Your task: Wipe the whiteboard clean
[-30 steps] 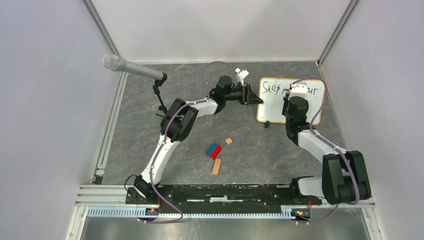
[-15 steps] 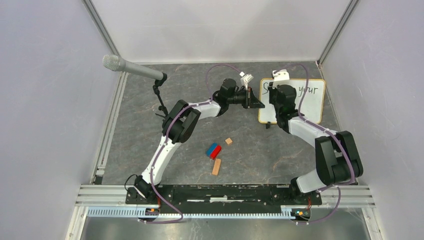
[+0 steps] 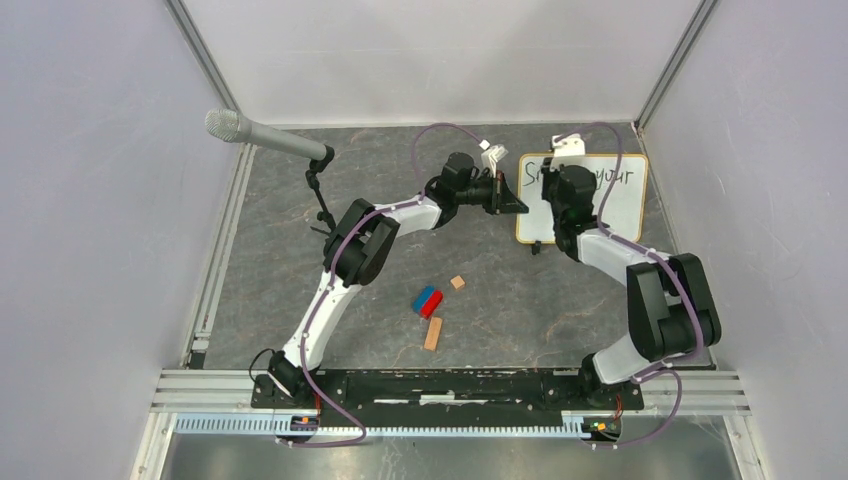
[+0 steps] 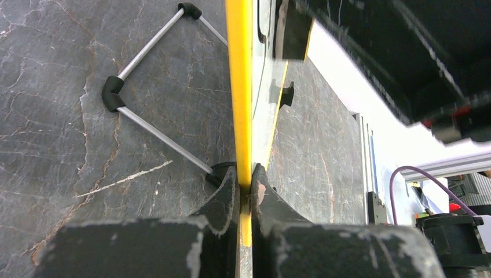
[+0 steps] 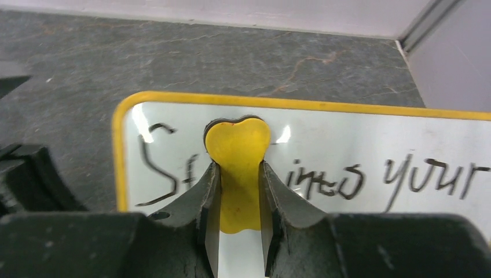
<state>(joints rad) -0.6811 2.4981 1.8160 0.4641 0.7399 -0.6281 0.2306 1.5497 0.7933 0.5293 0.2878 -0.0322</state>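
Yellow-framed and white-faced, the whiteboard (image 3: 612, 215) (image 4: 239, 87) (image 5: 359, 136) sits at the far right of the grey stone-patterned desk (image 3: 300, 220), with dark handwriting across its upper part. The left arm stretches long and low toward the whiteboard's left edge, forearm nearly level. The left hand (image 3: 512, 198) (image 4: 245, 176) is pinching that yellow rim, one finger on each face. The right arm folds sharply at an elbow on the near side of the whiteboard's right corner, and its wrist hangs over the whiteboard's upper-left part. The right hand (image 3: 558, 180) (image 5: 237, 174) points at the white face, clamped on a yellow heart-shaped eraser (image 5: 237, 145) whose rounded end lies over the writing just after the first letters. A red-and-blue block (image 3: 427, 301) and wooden blocks (image 3: 433, 333) lie well apart from the whiteboard, nearer and to its left.
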